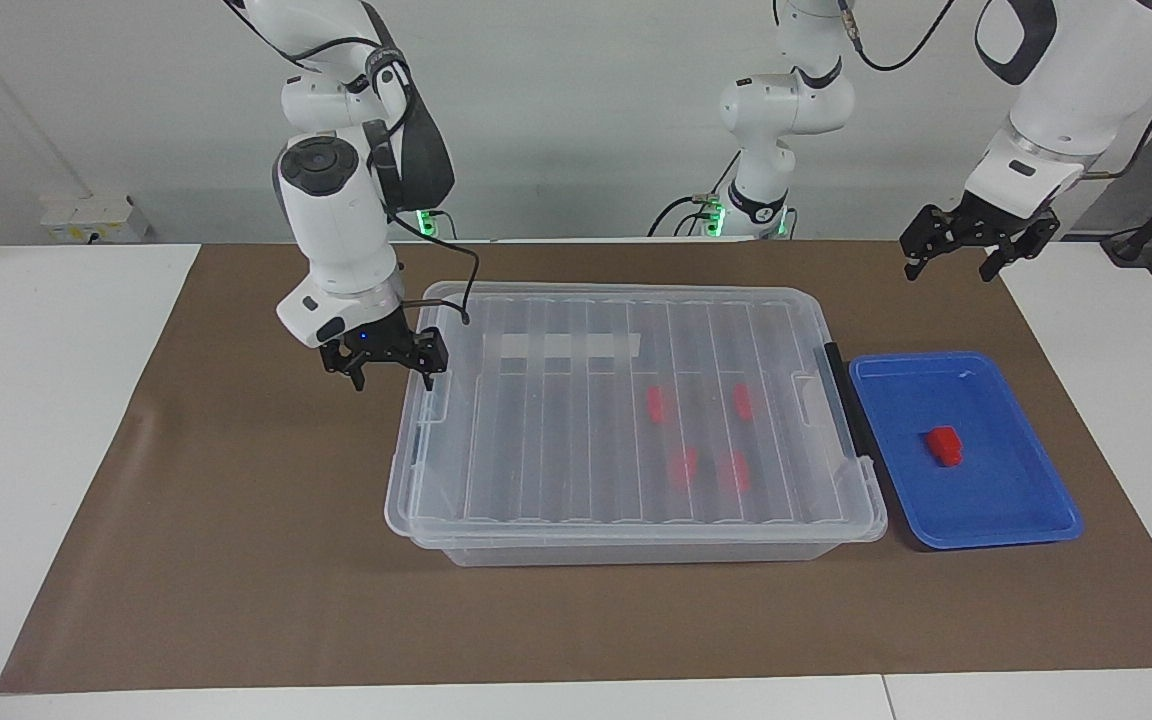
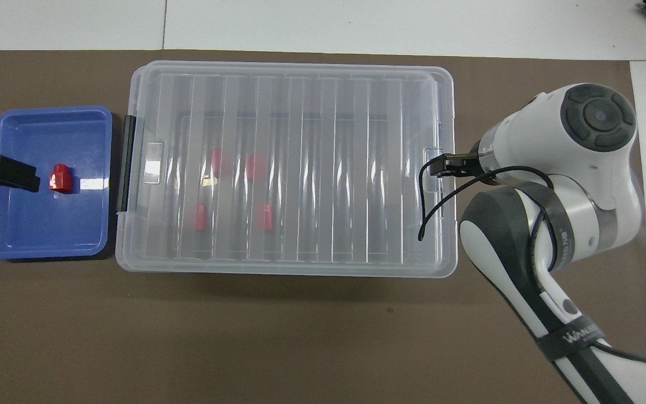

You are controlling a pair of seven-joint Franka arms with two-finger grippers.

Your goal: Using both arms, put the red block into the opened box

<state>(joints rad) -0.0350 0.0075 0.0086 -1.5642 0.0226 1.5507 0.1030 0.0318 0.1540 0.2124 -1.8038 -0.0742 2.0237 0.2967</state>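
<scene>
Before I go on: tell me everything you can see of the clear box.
The box is a large clear plastic bin lying flat on the brown mat, lid on. The lid is see-through and ribbed, and a black bar runs along the end beside the blue tray. Four red blocks show blurred through the lid. The right gripper, open, hangs at the box's other end.

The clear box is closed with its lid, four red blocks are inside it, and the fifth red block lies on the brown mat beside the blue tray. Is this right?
Not quite. The fifth red block lies in the blue tray, not on the brown mat beside it; the facing view shows this plainly. The rest holds: the lid is on the box, with four red blocks inside.
</scene>
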